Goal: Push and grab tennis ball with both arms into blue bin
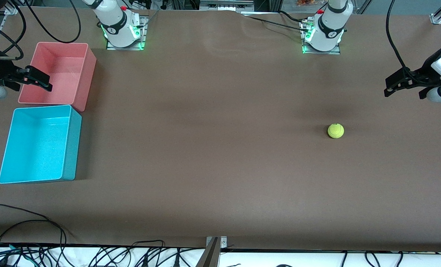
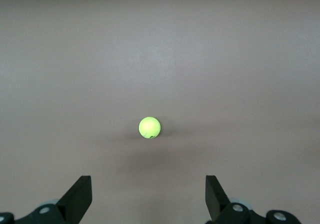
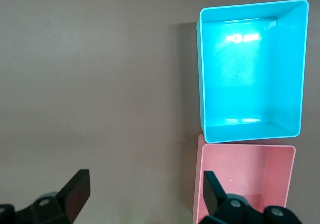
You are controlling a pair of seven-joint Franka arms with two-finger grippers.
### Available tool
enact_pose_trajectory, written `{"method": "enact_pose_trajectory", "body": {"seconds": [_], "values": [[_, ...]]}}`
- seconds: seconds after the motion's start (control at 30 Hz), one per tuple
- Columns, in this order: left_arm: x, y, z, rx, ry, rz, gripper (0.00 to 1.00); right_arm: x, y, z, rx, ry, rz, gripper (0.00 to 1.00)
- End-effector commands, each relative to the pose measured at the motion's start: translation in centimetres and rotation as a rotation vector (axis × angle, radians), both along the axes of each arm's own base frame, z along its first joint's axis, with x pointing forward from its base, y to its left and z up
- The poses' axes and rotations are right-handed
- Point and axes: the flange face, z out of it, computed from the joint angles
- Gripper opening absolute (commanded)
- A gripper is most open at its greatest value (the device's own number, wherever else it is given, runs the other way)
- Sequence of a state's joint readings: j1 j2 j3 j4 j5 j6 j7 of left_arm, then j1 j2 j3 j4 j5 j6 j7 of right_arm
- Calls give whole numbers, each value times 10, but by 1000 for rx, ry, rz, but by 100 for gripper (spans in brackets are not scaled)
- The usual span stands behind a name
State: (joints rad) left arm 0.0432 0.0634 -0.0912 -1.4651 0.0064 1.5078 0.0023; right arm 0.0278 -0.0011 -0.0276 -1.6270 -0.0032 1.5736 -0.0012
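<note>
Two tools, both spread: left tool (image 1: 391, 86) over bare brown bench (image 1: 213, 148) near fuzzy yellow-green tennis ball (image 1: 335, 131); right tool (image 1: 38, 79) above pink-red plastic bin (image 1: 88, 70), beside cyan-blue rectangular plastic bin (image 1: 72, 148).

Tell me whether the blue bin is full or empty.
Empty: the blue bin shows only its bare floor; the tennis ball lies on the table.

A small fuzzy yellow-green tennis ball (image 1: 335, 131) lies on the plain matte brown counter (image 1: 213, 148). The rectangular plastic blue bin (image 1: 38, 144) is bright cyan; the similar rectangular plastic bin (image 1: 59, 74) is pink-red
</note>
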Motion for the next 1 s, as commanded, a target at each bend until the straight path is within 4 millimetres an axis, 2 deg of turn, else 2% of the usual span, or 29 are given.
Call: {"method": "enact_pose_trajectory", "body": {"seconds": [0.0, 0.27, 0.47, 0.57, 0.63, 0.9, 0.97], "values": [[3, -1, 4, -16, 10, -4, 100, -3, 2, 8, 15, -5, -8, 100], [2, 3, -2, -3, 31, 1, 100, -4, 4, 8, 15, -6, -4, 100], [5, 18, -18, -3, 67, -11, 100, -4, 5, 8, 14, -6, -2, 100], [5, 22, -19, -4, 70, -11, 100, -4, 5, 8, 14, -6, -1, 100], [8, 28, -26, -8, 83, -8, 100, -4, 5, 8, 14, -6, 0, 100], [13, 31, -49, -12, 117, -27, 100, -4, 5, 8, 14, -6, 0, 100], [12, 31, -62, -8, 122, -28, 100, -4, 5, 8, 14, -6, 0, 100]]}}
